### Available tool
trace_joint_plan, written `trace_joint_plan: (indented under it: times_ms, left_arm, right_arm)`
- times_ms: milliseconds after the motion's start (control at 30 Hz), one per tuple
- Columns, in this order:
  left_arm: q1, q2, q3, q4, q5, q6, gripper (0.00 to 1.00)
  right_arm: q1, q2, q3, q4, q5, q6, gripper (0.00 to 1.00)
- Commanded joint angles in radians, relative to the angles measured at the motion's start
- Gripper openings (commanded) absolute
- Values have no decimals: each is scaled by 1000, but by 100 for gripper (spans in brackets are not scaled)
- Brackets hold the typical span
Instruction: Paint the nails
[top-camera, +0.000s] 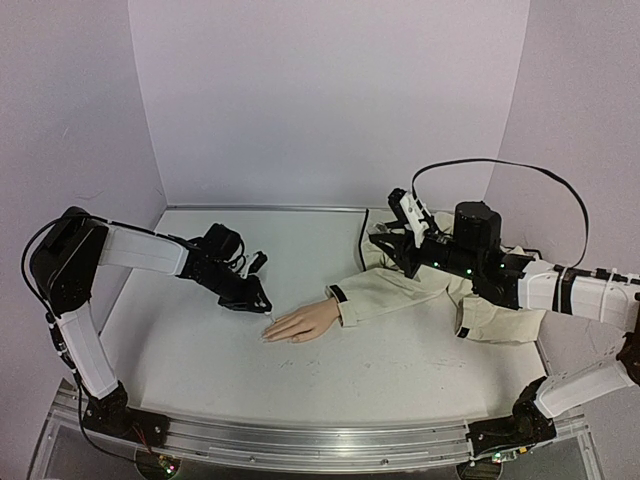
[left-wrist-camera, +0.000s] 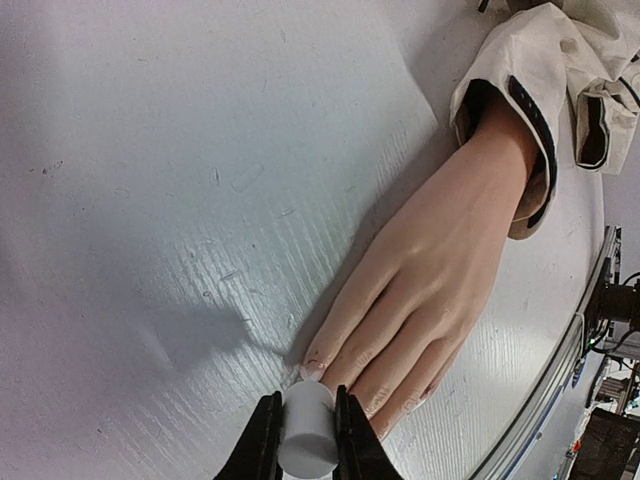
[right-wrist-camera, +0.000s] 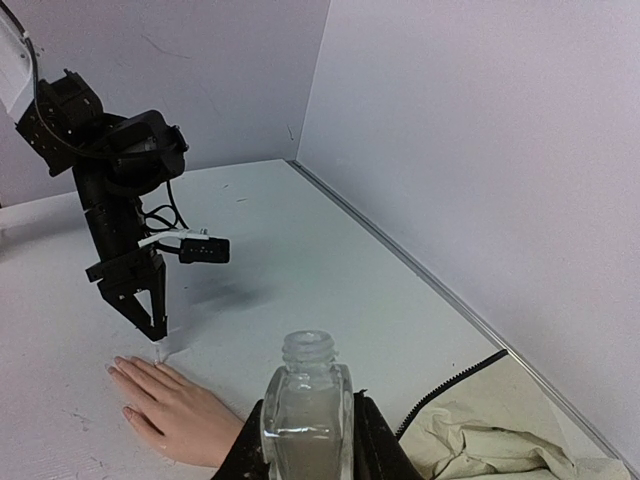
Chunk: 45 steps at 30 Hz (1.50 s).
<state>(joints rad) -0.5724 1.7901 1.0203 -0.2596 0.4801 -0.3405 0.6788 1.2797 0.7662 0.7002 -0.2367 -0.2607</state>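
Observation:
A pale mannequin hand (top-camera: 300, 324) lies flat on the white table, fingers pointing left, coming out of a beige sleeve (top-camera: 400, 290). Its nails (left-wrist-camera: 312, 368) are tiny; one fingertip nail shows just beyond my left gripper (left-wrist-camera: 306, 440). That gripper is shut on a white cylindrical brush cap (left-wrist-camera: 306, 432) and its tip sits at the fingertip; it also shows in the top view (top-camera: 258, 303) and the right wrist view (right-wrist-camera: 155, 325). My right gripper (right-wrist-camera: 308, 445) is shut on a small clear open bottle (right-wrist-camera: 306, 410), held above the sleeve; it shows in the top view (top-camera: 405, 240).
The sleeve's loose beige cloth (top-camera: 490, 315) spreads under the right arm. A black cable (top-camera: 500, 165) loops above the right gripper. Lilac walls close the back and both sides. A metal rail (top-camera: 320, 435) runs along the near edge.

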Motion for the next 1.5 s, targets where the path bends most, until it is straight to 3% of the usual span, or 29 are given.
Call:
trace_joint_plan:
  times_ms: [0,1067,1467]
  left_arm:
    - [2,-19,9,23,20,6,0]
    - [3,-84,-47,20,-22,1,0]
    - [19,-268,-32,-41,-135,29,0]
  right_arm:
    - [-4,0,50,71,-16,13,0]
    - [-4,2,49,72,-25,20,0]
    - [-4,-56,67,58,26,32,0]
